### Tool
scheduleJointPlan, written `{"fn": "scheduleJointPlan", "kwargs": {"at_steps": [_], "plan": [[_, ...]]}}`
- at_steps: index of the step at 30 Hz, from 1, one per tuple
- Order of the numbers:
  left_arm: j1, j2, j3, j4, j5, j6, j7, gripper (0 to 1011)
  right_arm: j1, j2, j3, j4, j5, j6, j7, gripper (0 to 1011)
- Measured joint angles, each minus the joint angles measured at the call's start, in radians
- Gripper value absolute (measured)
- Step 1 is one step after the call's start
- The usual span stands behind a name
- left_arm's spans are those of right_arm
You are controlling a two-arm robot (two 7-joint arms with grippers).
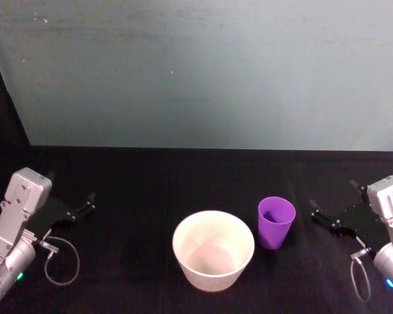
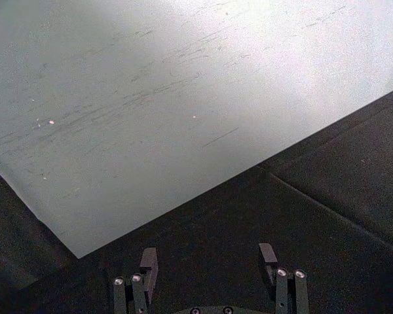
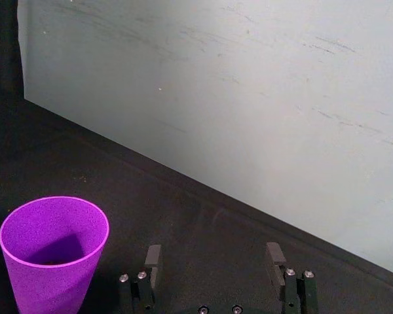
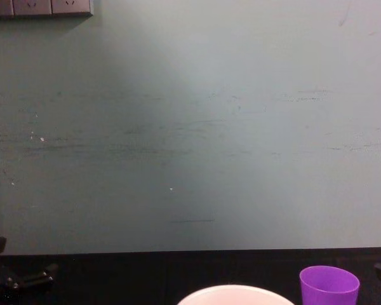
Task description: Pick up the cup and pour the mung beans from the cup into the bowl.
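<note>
The purple cup (image 1: 276, 222) stands upright on the black table, just right of the wide white bowl (image 1: 183, 229). The cup's inside is in shadow, and no mung beans can be seen. The bowl's inside looks pale. My right gripper (image 1: 333, 194) is held open just above the table a short way right of the cup, apart from it. In the right wrist view the cup (image 3: 52, 255) stands ahead and to one side of the open right gripper (image 3: 214, 250). My left gripper (image 1: 71, 186) sits open at the table's left, far from both; its wrist view shows the gripper (image 2: 208, 252) holding nothing.
A grey-green wall (image 1: 196, 72) rises behind the black table. A looped cable (image 1: 62, 261) hangs from the left wrist and another (image 1: 360, 278) from the right. In the chest view, the cup (image 4: 329, 287) and the bowl rim (image 4: 232, 292) stand at the bottom.
</note>
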Motion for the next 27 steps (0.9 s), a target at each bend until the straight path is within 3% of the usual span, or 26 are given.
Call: {"fn": "scheduleJointPlan", "kwargs": {"at_steps": [27], "plan": [[0.000,0.000,0.000,0.000,0.000,0.000,0.000,1003,0.000,0.000,0.000,0.000,0.000,0.000,0.000,1002]]}}
